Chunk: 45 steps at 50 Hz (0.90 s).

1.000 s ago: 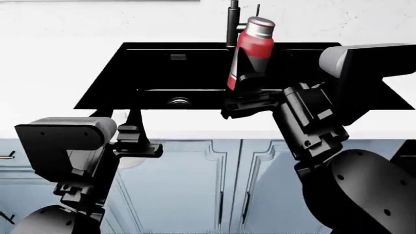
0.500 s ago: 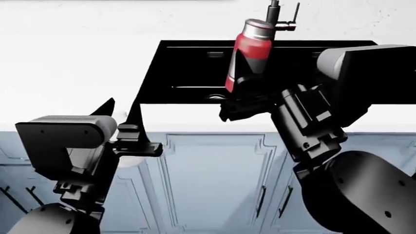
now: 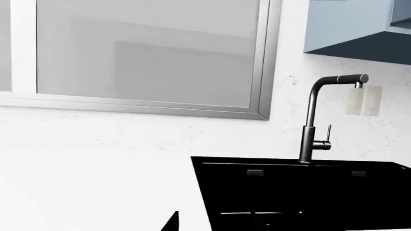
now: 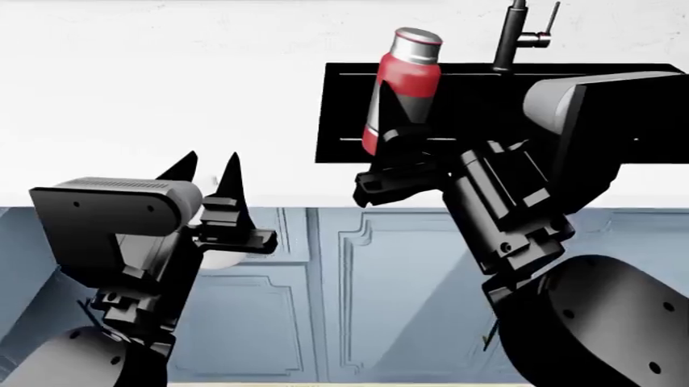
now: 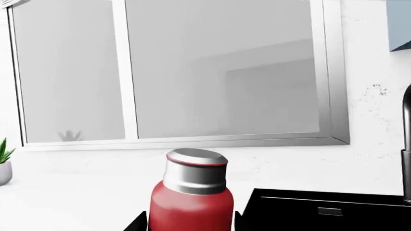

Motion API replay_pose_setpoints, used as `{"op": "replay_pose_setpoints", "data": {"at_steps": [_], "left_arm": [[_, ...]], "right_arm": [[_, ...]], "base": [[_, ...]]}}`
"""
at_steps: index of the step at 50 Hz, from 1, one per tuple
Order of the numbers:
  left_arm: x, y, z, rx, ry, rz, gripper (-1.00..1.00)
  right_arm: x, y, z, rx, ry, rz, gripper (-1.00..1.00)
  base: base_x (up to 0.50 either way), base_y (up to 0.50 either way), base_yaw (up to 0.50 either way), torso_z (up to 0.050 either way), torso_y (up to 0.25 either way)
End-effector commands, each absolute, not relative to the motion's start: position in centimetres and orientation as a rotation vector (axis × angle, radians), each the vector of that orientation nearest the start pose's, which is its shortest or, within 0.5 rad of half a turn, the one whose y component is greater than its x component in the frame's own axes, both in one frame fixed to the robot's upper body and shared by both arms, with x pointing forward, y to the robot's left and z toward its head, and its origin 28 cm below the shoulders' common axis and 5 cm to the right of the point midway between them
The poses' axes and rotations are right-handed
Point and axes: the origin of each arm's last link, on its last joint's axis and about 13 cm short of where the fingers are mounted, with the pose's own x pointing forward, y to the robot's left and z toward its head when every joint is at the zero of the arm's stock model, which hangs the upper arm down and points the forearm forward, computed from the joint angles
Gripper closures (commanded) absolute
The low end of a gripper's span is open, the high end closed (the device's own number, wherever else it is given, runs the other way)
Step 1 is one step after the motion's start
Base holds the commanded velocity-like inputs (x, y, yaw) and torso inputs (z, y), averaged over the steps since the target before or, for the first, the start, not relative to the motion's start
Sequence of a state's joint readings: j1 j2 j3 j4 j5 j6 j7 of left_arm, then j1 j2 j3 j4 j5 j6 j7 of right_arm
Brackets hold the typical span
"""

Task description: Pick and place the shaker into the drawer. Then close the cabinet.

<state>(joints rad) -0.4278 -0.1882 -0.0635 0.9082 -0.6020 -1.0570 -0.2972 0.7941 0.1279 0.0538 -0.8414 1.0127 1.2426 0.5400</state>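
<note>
Setting: kitchen; white table [image 4: 161,105] with an inset black sink [image 4: 485,113], dark faucet [image 3: 314,120] at its back edge, framed window [image 3: 147,53] on the wall behind, panelled pale blue cabinet doors [image 4: 398,290] beneath.

Item 1, shaker [image 4: 401,85]: red body, silver cap, held upright with a slight tilt, lifted clear of the table in front of the sink's near corner.

Item 2, right end effector [image 4: 393,133]: clamped on the lower body of the shaker, fingers either side.

Item 3, left end effector [image 4: 210,173]: fingers parted, holding a white object, level with the table's front edge, well apart from the shaker.

Item 4, drawer: not visible in any view; only shut door fronts show.

Step in hand, as judged: carrying the shaker toward the drawer. Advice: keep the grip firm and low on the body, hold the shaker near upright, bring the drawer into sight before lowering, and let go only once the base sits close to the drawer floor.

View notes: head view alone shows both arms, the grip and the cabinet fronts. Right wrist view shows the cap close up and a small potted plant [image 5: 4,166] at the table's far side. Left wrist view shows the whole faucet and a blue wall cabinet [image 3: 359,26], but no shaker.
</note>
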Motion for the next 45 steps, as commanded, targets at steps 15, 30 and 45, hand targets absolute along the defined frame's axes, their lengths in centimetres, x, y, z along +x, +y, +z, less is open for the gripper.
{"op": "replay_pose_setpoints", "data": {"at_steps": [15, 30, 45], "left_arm": [[20.31, 20.61, 20.08, -0.100, -0.227, -0.141, 1.00], [20.17, 20.68, 20.35, -0.093, -0.230, -0.143, 1.00], [20.05, 20.74, 20.08, -0.097, -0.227, -0.133, 1.00]], "right_arm": [[21.15, -6.25, 26.21, 0.146, -0.299, 0.371, 1.00], [21.05, -6.03, 26.34, 0.143, -0.299, 0.382, 1.00], [21.02, -6.04, 26.07, 0.151, -0.294, 0.376, 1.00]], "base": [[-0.08, 0.50, 0.00, 0.000, 0.000], [-0.08, 0.50, 0.00, 0.000, 0.000], [-0.13, 0.50, 0.00, 0.000, 0.000]]}}
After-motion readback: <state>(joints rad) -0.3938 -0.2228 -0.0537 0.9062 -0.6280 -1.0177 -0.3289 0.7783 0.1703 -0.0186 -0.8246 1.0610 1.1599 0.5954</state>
